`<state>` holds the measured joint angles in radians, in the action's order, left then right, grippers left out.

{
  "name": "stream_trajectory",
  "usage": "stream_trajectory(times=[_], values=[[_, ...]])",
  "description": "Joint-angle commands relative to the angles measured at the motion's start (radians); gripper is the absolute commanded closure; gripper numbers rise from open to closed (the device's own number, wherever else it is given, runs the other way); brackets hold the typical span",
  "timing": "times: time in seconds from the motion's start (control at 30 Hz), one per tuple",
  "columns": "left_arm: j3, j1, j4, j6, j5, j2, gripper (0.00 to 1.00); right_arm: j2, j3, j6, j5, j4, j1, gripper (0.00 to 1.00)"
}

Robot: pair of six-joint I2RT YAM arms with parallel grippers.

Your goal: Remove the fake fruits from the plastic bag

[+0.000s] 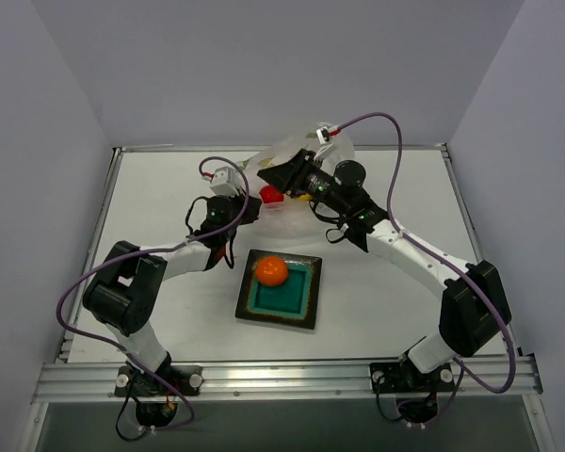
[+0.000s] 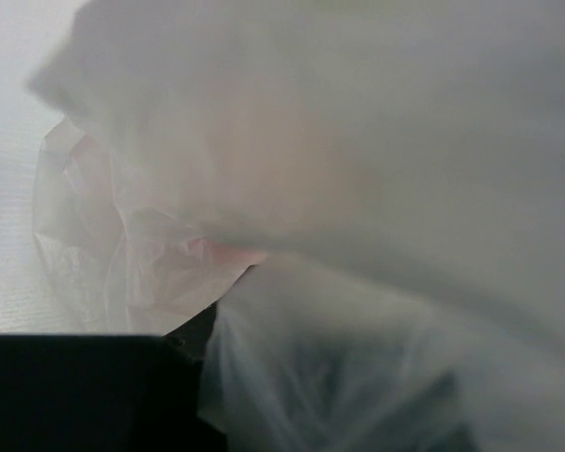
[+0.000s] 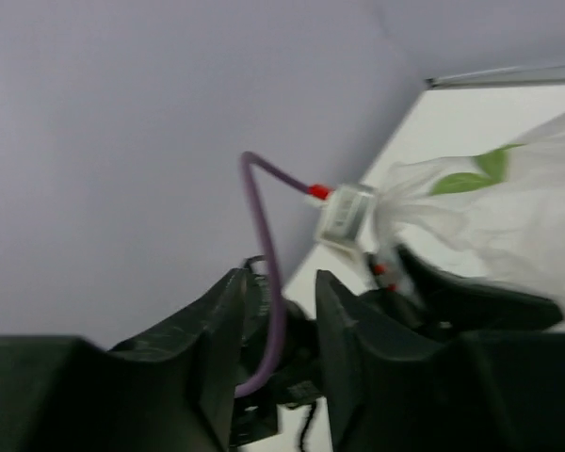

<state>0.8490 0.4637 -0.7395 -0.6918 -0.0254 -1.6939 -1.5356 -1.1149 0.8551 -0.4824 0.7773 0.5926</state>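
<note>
Left pincer (image 1: 252, 205) closed, right pincer (image 3: 281, 279) slightly parted, arms extended

Left arm (image 1: 169, 256) and right arm (image 1: 416, 250) crowd the plastic bag (image 1: 284, 151) at the far middle. Teal plate (image 1: 301, 303) with orange ball (image 1: 270, 271) sits dead centre; tabletop (image 1: 405, 188) is open either side.

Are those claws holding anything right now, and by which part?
The left gripper seems to pinch the plastic bag at its bunched left edge; the right gripper, jaws apart, holds nothing.
</note>
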Motion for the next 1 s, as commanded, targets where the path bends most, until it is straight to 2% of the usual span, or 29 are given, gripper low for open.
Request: stream_trajectory(times=[0.0,0.07,0.1,0.17,0.2,0.23,0.27,0.33,0.37,0.43,0.47,0.5,0.57,0.6,0.63,0.7,0.97], values=[[0.038,-0.003,-0.058,-0.002,0.001,0.027,0.98,0.023,-0.046,-0.280,0.296,-0.269,0.026,0.77],[0.042,-0.003,-0.058,0.003,-0.005,0.027,0.97,0.026,-0.025,-0.306,0.314,-0.289,0.024,0.76],[0.042,-0.003,-0.058,0.005,-0.005,0.025,0.98,0.031,-0.013,-0.312,0.295,-0.282,0.023,0.64],[0.042,-0.003,-0.058,0.008,-0.004,0.019,0.98,0.057,0.033,-0.305,0.155,-0.192,0.015,0.46],[0.044,-0.003,-0.060,0.006,-0.004,0.016,0.98,0.066,0.044,-0.280,0.087,-0.146,0.010,0.30],[0.045,-0.005,-0.063,0.003,-0.007,0.011,0.98,0.074,0.044,-0.225,-0.017,-0.080,0.010,0.25],[0.047,-0.005,-0.070,0.000,-0.008,0.005,0.98,0.080,0.030,-0.208,-0.047,-0.053,0.018,0.23],[0.050,-0.008,-0.077,-0.006,-0.019,0.000,0.98,0.100,0.007,-0.209,-0.055,-0.067,0.059,0.22],[0.050,-0.010,-0.080,-0.008,-0.024,0.002,0.98,0.107,-0.023,-0.253,0.006,-0.099,0.076,0.22],[0.045,-0.017,-0.081,-0.012,-0.027,0.007,0.98,0.115,-0.045,-0.322,0.106,-0.195,0.120,0.26],[0.044,-0.019,-0.081,-0.012,-0.028,0.010,0.98,0.112,-0.049,-0.359,0.227,-0.219,0.127,0.31],[0.038,-0.020,-0.084,-0.014,-0.030,0.013,0.98,0.105,-0.052,-0.363,0.276,-0.236,0.127,0.48],[0.030,-0.022,-0.087,-0.018,-0.034,0.014,0.98,0.062,-0.066,-0.390,0.391,-0.300,0.124,0.69],[0.027,-0.022,-0.095,-0.020,-0.034,0.014,0.98,0.042,-0.072,-0.418,0.500,-0.317,0.121,0.82],[0.021,-0.022,-0.098,-0.021,-0.037,0.013,0.98,-0.007,-0.094,-0.429,0.562,-0.358,0.119,0.87],[0.016,-0.022,-0.101,-0.023,-0.036,0.011,0.98,-0.059,-0.126,-0.479,0.635,-0.384,0.118,0.93],[-0.004,-0.025,-0.121,-0.026,-0.033,-0.018,0.98,-0.340,-0.298,-0.521,0.789,-0.378,0.093,0.98]])
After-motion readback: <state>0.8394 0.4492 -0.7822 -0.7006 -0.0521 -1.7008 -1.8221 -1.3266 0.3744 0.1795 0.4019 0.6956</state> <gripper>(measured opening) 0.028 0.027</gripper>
